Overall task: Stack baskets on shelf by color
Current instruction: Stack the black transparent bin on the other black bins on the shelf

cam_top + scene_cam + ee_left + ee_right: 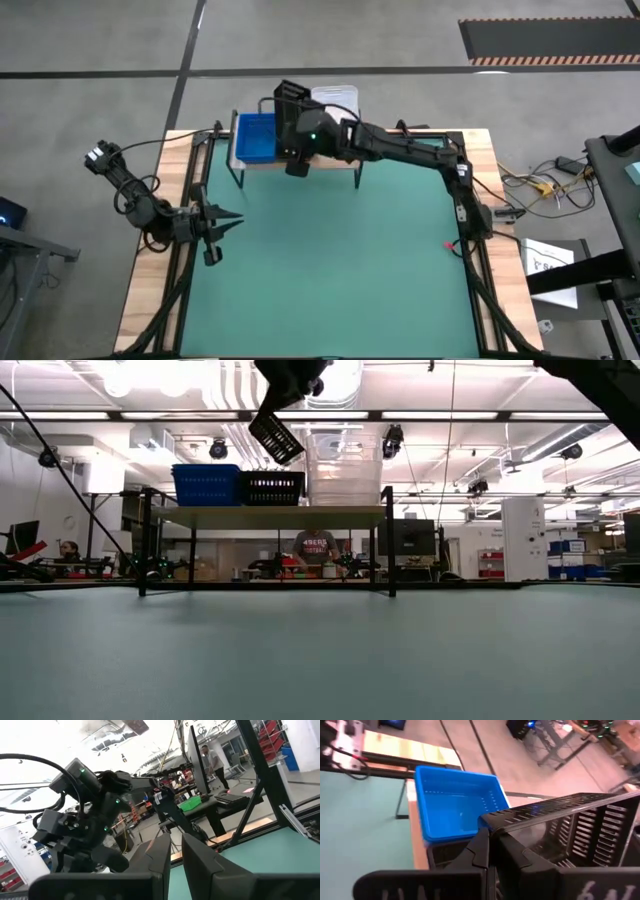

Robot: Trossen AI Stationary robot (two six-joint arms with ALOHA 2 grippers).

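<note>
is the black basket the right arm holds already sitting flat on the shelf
No, the black basket hangs tilted above the black stack in the right end effector.

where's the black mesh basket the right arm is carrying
In the low view the black perforated mesh basket hangs tilted in the right gripper, above the black stack on the wood-topped shelf.

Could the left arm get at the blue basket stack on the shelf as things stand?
Probably not easily. The left gripper is raised at the table's left side, apart from the shelf. The right gripper holds a black mesh basket tilted above the shelf, right beside the blue basket stack, crowding that approach.
</note>
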